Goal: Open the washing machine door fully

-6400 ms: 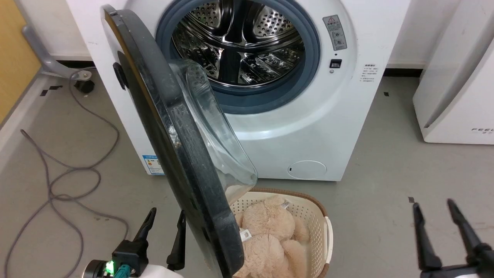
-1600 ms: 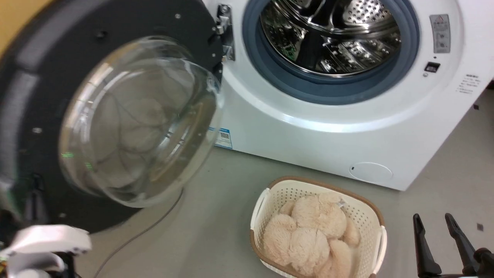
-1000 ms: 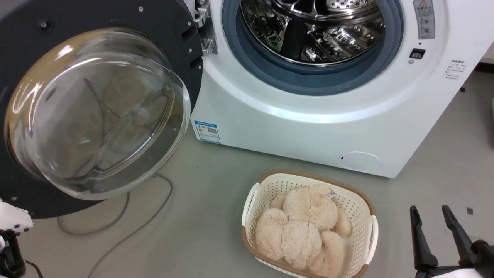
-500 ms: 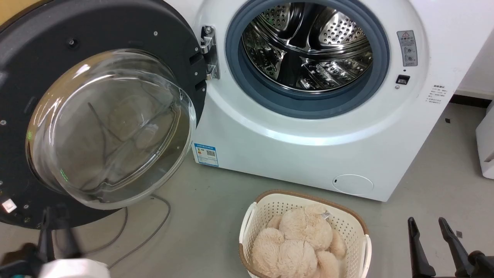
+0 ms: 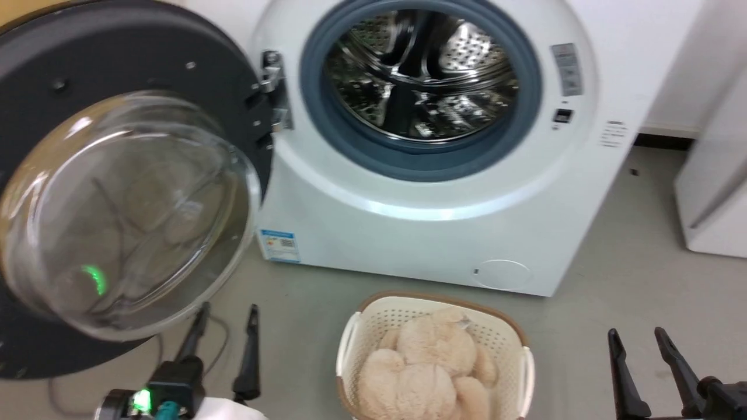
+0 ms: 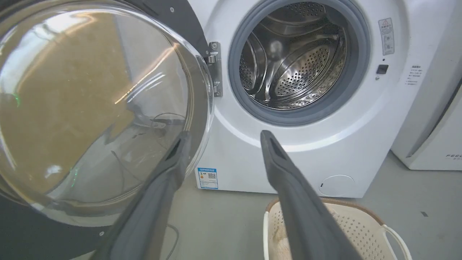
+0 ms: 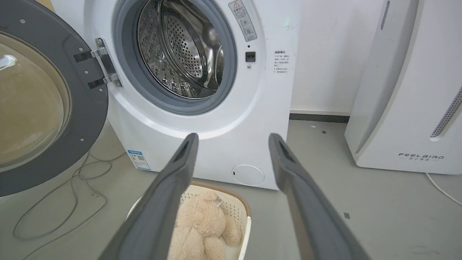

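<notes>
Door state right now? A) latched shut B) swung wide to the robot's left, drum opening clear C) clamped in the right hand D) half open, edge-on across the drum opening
B: the washing machine door stands wide on its hinge with its glass bowl facing the head camera, the drum is fully exposed, and the left hand and right hand are both open, holding nothing.

The washing machine door (image 5: 122, 198), edge-on across the middle of the head view six seconds back, has swung wide to the left of the frame. Its glass bowl now faces the camera and its hinge (image 5: 274, 90) is bared. The basket (image 5: 373, 315) no longer has the door across it. The left jaws, blurred in the far lower-left corner half a second ago, now stand further right, parted.
</notes>
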You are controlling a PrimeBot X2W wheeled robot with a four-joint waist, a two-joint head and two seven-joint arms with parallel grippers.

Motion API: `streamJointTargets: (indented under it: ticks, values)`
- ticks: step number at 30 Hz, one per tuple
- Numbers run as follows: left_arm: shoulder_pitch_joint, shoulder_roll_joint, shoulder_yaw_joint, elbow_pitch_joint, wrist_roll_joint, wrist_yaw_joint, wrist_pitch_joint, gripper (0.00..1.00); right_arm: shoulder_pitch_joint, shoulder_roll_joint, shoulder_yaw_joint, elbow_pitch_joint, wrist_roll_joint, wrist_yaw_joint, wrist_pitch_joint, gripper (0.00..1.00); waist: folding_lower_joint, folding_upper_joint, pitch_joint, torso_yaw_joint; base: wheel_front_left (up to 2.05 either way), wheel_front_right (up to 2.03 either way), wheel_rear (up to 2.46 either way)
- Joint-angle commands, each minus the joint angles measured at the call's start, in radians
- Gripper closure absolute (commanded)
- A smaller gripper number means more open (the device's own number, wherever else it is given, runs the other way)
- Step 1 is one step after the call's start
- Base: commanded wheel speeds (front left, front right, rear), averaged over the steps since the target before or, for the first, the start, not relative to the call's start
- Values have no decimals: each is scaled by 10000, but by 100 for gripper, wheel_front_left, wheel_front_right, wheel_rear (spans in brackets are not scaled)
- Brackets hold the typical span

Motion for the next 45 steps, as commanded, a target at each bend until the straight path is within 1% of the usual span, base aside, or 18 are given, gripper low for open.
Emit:
streamJointTargets:
  ticks: [1, 5, 9, 20, 21, 45]
  values:
    - [45, 19, -39, 24, 59, -14, 47, 0, 6, 22, 18, -56, -79, 6, 10, 0, 0, 0, -45, -295, 0, 0, 0]
    - [44, 15, -306, 207, 36, -81, 291, 0, 47, 22, 100, -100, -187, 6, 146, 0, 0, 0, -74, -759, 0, 0, 0]
    - [88, 14, -432, 347, -7, -96, 385, 0, 106, 22, 193, -139, -177, 6, 235, 0, 0, 0, -79, -1049, 0, 0, 0]
    - [157, 34, -682, 524, -171, -129, 427, 0, 179, 22, 224, -111, -115, 6, 294, 0, 0, 0, -42, -1226, 0, 0, 0]
    - [13, 4, -703, 521, -140, -102, 419, 100, 30, 0, 213, -92, -131, 0, 265, 100, 0, 0, -42, -1227, 0, 0, 0]
    - [-97, -8, -583, 375, -76, -20, 685, 100, -290, 2, 346, 25, -343, 1, 439, 100, 0, 0, -34, -1305, 0, 0, 0]
